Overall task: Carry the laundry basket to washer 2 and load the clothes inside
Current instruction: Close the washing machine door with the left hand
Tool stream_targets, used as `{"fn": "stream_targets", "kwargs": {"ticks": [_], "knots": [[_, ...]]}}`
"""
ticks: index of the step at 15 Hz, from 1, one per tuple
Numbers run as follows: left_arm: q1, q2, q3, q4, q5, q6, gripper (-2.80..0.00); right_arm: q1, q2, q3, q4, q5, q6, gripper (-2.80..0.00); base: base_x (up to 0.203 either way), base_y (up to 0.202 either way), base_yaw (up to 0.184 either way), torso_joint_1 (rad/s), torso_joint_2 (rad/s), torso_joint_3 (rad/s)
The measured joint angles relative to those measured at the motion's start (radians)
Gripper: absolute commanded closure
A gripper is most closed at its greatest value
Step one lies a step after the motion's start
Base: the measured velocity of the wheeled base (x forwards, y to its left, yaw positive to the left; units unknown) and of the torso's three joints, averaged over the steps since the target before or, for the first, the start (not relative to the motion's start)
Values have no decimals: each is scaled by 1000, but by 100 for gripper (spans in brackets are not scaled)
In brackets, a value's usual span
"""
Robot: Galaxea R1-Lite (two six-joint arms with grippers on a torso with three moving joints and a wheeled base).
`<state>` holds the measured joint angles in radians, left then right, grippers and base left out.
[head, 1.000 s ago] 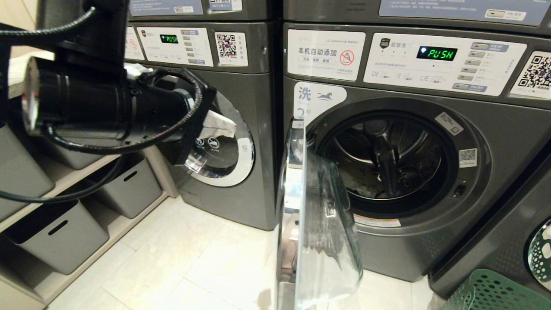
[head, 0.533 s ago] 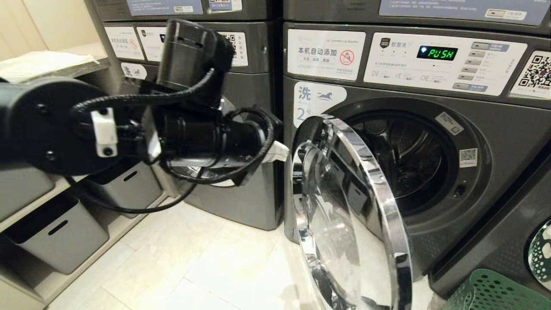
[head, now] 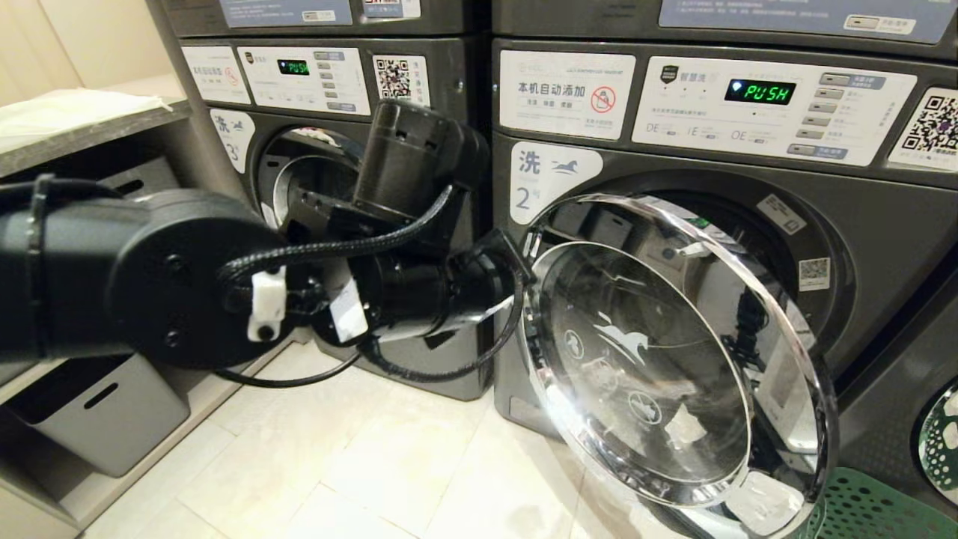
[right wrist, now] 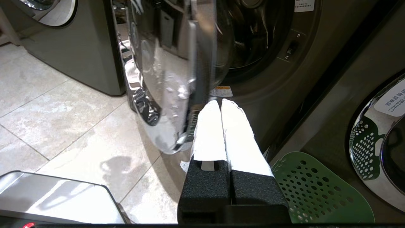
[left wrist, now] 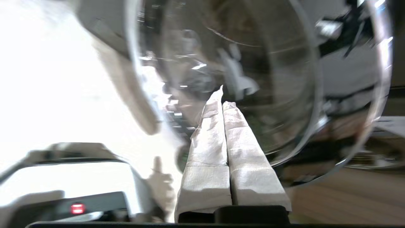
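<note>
We count two front-loading washers (head: 419,224) with lit displays, one half-open chrome door (head: 673,359) just ahead of the left gripper (left wrist: 223,98), one green perforated basket (right wrist: 316,193) beside the right gripper (right wrist: 221,103), and two grey storage bins (head: 105,412).

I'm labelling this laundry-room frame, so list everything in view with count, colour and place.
Washers: three numbered or partly seen, dark grey, in a row; washer 2 in the middle, washer 3 to its left.
Washer 2 door: one, chrome-rimmed glass, swung partway across the drum opening.
Laundry basket: one, green, perforated, on the floor at lower right.
Storage bins: grey, on the shelf at left.
Floor: pale tiles.
Left gripper: shut, empty, at the door's glass.
Right gripper: shut, empty, low, near the basket.
</note>
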<state>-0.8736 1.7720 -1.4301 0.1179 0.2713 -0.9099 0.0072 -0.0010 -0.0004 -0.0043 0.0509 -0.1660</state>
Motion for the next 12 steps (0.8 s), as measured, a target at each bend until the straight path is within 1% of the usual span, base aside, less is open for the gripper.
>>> {"fn": "stream_targets", "kwargs": {"ticks": [1, 3, 4, 5, 7, 9, 10, 11, 12], "knots": [[-1, -44, 69, -12, 21, 43, 0, 0, 0, 0, 0, 0, -1, 0, 0, 0, 0, 0, 0, 0], [6, -150, 202, -47, 39, 103, 0, 0, 0, 0, 0, 0, -1, 0, 0, 0, 0, 0, 0, 0], [29, -211, 262, -65, 42, 124, 0, 0, 0, 0, 0, 0, -1, 0, 0, 0, 0, 0, 0, 0], [71, -265, 310, -76, 45, 134, 0, 0, 0, 0, 0, 0, -1, 0, 0, 0, 0, 0, 0, 0], [221, -356, 383, -84, 55, 165, 0, 0, 0, 0, 0, 1, -1, 0, 0, 0, 0, 0, 0, 0], [411, -437, 454, -90, 85, 221, 0, 0, 0, 0, -1, 1, -1, 0, 0, 0, 0, 0, 0, 0], [509, -491, 511, -91, 100, 259, 0, 0, 0, 0, 0, 1, -1, 0, 0, 0, 0, 0, 0, 0], [587, -558, 580, -91, 112, 294, 0, 0, 0, 0, -1, 1, -5, 0, 0, 0, 0, 0, 0, 0], [642, -631, 651, -93, 120, 322, 0, 0, 0, 0, -1, 3, -8, 0, 0, 0, 0, 0, 0, 0]]}}
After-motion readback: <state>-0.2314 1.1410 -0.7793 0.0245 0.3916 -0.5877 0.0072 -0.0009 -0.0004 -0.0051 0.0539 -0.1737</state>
